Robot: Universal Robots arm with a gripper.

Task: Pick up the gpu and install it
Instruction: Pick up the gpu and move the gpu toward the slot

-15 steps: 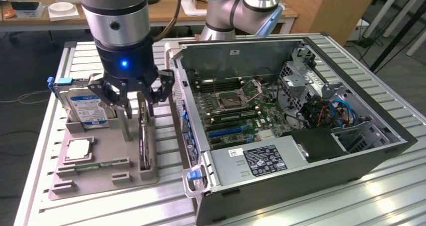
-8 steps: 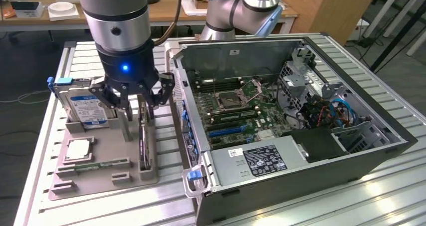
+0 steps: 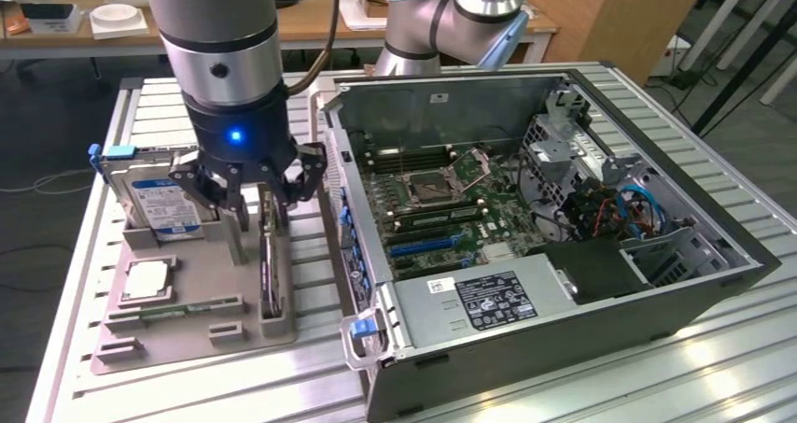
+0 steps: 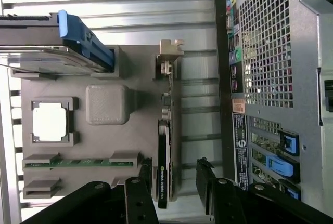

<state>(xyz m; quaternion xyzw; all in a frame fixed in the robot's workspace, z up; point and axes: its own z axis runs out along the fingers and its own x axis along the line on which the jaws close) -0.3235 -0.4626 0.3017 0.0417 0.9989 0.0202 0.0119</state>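
The gpu (image 3: 271, 266) is a thin dark card standing on its edge in a slot along the grey holder (image 3: 200, 297), on the side next to the computer case. In the wrist view the gpu (image 4: 163, 156) runs lengthwise, with its pale metal bracket (image 4: 169, 57) at the far end. My gripper (image 3: 259, 199) hangs just above the card's half away from the bracket. Its dark fingers (image 4: 207, 180) are spread to either side of the card's edge and do not touch it. The gripper (image 4: 174, 187) is open and holds nothing.
The holder also carries a hard drive (image 3: 156, 199) in a blue-tabbed carrier, a square processor (image 3: 147, 278) and a green memory stick (image 3: 187, 308). The open computer case (image 3: 697, 283) lies at the exterior view's right, its motherboard (image 3: 436, 194) and blue slots (image 3: 430, 246) exposed. Desks stand behind.
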